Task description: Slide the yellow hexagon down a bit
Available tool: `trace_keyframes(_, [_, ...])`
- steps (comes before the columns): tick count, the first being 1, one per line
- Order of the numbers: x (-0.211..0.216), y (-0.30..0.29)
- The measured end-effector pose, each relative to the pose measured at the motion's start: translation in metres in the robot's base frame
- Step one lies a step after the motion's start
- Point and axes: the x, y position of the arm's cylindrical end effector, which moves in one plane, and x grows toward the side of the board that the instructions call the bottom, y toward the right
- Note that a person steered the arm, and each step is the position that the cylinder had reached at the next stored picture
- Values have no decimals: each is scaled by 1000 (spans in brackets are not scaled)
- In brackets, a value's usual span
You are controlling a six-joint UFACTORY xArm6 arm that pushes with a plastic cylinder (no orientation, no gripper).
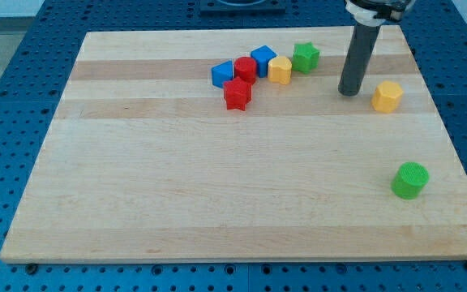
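Observation:
The yellow hexagon [387, 96] lies on the wooden board [217, 195] near its right edge, in the upper part of the view. My tip [349, 92] stands on the board just to the hexagon's left, at about the same height in the view, with a small gap between them. The dark rod rises from the tip to the view's top.
A cluster sits at the top centre: a blue block [223, 74], a red cylinder [246, 69], another blue block [263, 58], a second yellow block [280, 70], a green star [305, 57] and a red star [237, 94]. A green cylinder [410, 180] stands below the hexagon.

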Motion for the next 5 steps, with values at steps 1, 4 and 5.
trace_keyframes(1, [-35,-2])
trace_keyframes(4, [11,55])
trace_keyframes(5, [62,55])
